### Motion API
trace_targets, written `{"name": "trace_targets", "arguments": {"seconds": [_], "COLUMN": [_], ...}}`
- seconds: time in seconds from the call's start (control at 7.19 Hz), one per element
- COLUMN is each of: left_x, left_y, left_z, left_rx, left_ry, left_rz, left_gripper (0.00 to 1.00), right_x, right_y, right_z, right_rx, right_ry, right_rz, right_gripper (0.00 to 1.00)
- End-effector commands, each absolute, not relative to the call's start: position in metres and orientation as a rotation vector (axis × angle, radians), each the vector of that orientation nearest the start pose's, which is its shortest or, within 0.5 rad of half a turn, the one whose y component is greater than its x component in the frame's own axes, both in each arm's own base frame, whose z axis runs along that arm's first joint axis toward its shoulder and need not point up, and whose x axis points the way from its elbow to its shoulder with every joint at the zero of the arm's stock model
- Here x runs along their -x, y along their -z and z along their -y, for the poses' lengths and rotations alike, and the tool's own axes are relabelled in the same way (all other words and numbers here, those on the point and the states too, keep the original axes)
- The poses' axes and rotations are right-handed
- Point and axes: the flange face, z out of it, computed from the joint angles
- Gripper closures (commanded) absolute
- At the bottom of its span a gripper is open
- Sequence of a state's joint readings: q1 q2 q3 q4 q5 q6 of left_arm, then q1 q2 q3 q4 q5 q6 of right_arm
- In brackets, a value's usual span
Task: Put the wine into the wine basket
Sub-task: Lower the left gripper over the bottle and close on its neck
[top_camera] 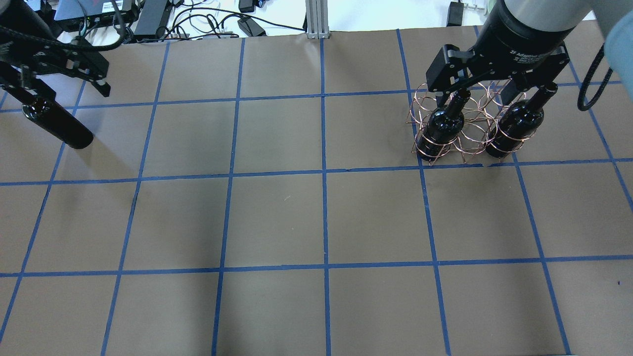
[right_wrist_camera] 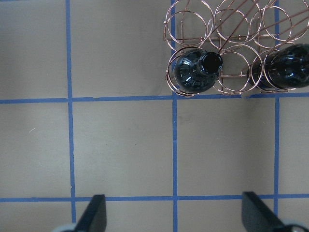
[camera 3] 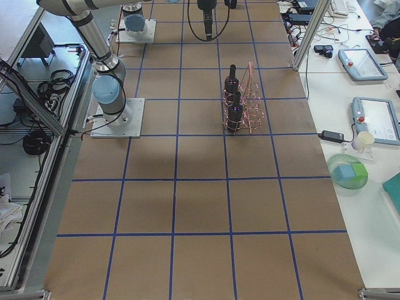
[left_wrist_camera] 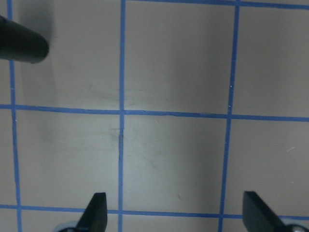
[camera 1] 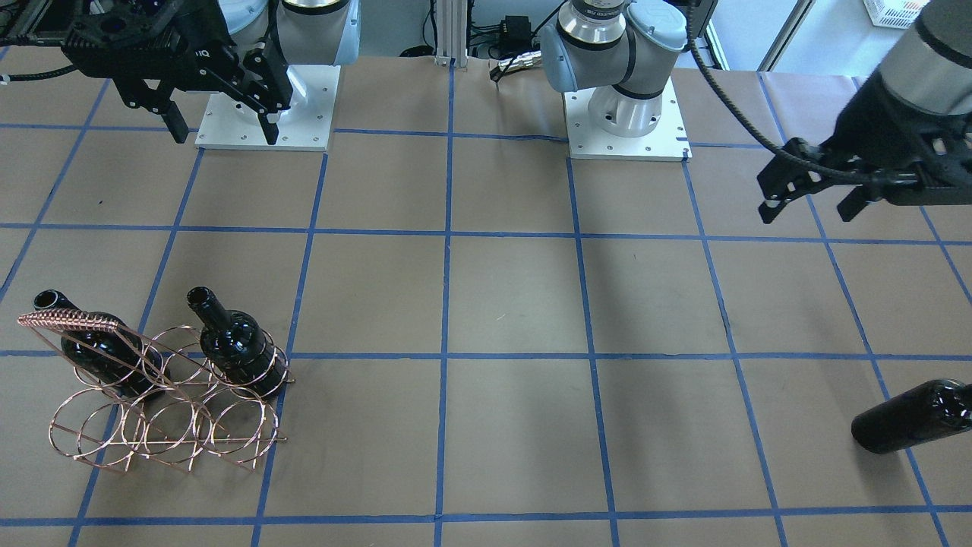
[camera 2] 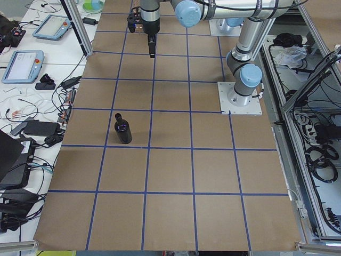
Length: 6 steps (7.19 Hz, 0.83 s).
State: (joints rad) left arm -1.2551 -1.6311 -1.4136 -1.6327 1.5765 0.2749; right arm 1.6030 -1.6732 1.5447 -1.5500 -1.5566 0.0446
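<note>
While hovering with left tool (camera 1: 807, 207) and right tool (camera 1: 225, 133) both spread wide, seemingly starting on the last wine (camera 1: 911, 416), standing upright on the desk (camera 1: 516, 304), well apart from the wine basket (camera 1: 163, 410) holding two. Likely needing the left tool centring over its neck, then lowering.

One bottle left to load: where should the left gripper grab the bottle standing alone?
Probably the neck of the lone bottle, coming straight down from above. It stands upright with nothing around it, and a neck grip leaves the wide body free to drop through a ring of the wine basket. The left gripper is open.
</note>
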Motion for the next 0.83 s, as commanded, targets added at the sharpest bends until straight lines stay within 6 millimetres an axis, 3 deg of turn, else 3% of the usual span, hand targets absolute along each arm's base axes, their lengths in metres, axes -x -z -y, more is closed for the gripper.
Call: {"name": "trace_targets", "arguments": {"seconds": [0.0,0.28,0.42,0.7], "left_x": [-0.131,-0.211,-0.237,-0.26], "left_y": [-0.531,-0.501,-0.489,-0.469], "left_z": [0.555,0.571,0.581,0.608], "left_rx": [-0.033,-0.031,-0.031,-0.029], "left_ry": [0.098,0.145,0.166,0.213], "left_rz": [-3.047,-3.029,-3.064,-3.065], "left_gripper": [0.0,0.0,0.0,0.0], "right_x": [-0.149,-0.149,-0.149,-0.149], "right_y": [-0.547,-0.547,-0.547,-0.547], "right_z": [0.451,0.451,0.451,0.451], "right_rx": [-0.018,-0.018,-0.018,-0.018], "right_ry": [0.167,0.169,0.167,0.167], "right_rz": [-3.119,-3.119,-3.118,-3.119], "right_gripper": [0.0,0.0,0.0,0.0]}}
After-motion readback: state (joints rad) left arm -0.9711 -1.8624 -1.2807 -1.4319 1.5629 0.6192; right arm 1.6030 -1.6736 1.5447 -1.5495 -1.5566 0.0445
